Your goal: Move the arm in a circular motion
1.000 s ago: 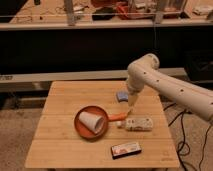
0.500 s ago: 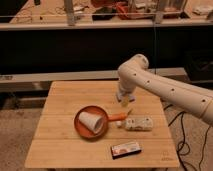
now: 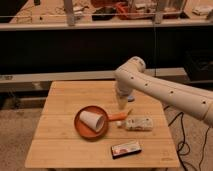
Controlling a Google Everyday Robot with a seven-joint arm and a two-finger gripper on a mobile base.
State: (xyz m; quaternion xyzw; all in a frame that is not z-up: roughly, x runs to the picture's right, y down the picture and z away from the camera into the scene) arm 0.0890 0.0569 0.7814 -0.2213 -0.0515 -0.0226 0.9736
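The arm, white and thick-tubed, enters from the right edge and rises leftward to a bulbous bend above the bench. There its long axis turns, and the last link points steeply down. The pincer hangs over the bench's middle, just beside an orange pan holding a tipped white cup. Open or closed cannot be told. The arm is judged rigid and heavy. Nothing needs grasping, since its own joints would trace the circle.
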